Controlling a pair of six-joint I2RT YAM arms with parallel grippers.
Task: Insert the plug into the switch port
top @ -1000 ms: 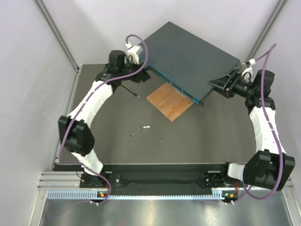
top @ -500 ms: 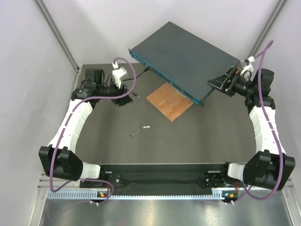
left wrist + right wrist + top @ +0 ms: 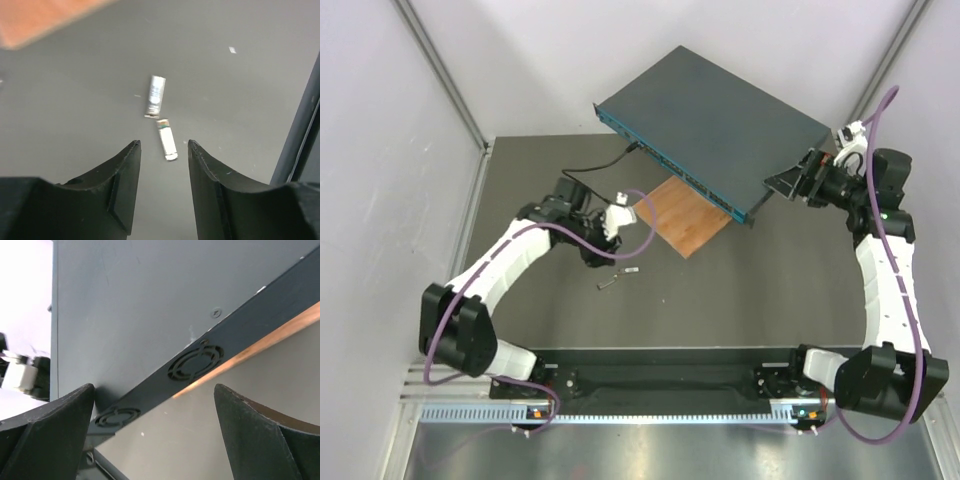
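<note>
Over the dark grey table (image 3: 75,105) the left gripper (image 3: 163,144) hangs with fingers parted and empty, one small silvery piece (image 3: 168,145) showing between the tips, a second silvery piece (image 3: 156,96) just beyond it, and a wooden board (image 3: 45,17) at top left.

Pale lilac-white walls (image 3: 390,150) close in booth on left, right and far side. Same pale wall (image 3: 25,295) shows beyond right jaws, off to their left. Grey metal struts (image 3: 440,75) run along both far corners. Dark grey matte tabletop (image 3: 750,300) fills middle. Under and ahead of left jaws, few white specks (image 3: 232,49) on it. Well behind both jaws, at near edge: black bar (image 3: 660,372), pale slotted strip (image 3: 650,412), brushed metal sheet (image 3: 670,455). Light soft, even; shadows faint.
</note>
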